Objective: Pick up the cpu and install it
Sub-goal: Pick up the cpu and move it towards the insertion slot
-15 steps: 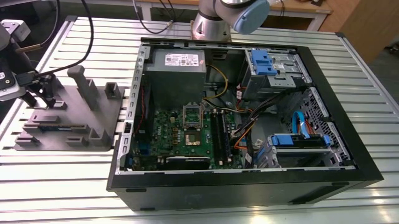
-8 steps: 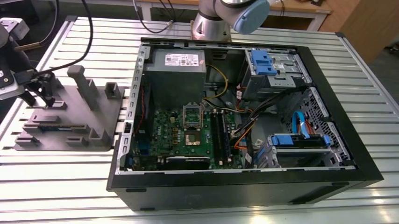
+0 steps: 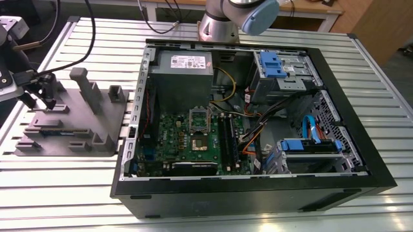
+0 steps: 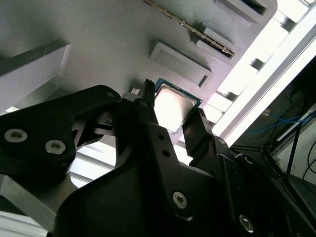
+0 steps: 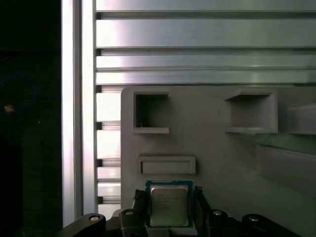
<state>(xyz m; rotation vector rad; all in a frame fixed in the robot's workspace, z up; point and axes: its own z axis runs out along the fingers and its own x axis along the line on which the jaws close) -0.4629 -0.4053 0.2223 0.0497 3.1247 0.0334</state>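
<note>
While the exterior view takes in the open black computer case (image 3: 361, 159), its green motherboard (image 3: 174, 130) and the grey fixture block (image 3: 71, 128) beside it on the ribbed aluminium table (image 3: 65, 193), both wrist views close in on the cpu (image 5: 169, 206) (image 4: 174, 104). It is a flat square with a dull silver lid framed in green, held over the matte, pocketed block. The gripper (image 3: 40, 99) hangs over that block at the exterior view's left, and its black fingers (image 5: 140, 201) pinch the cpu by two opposite edges.
</note>
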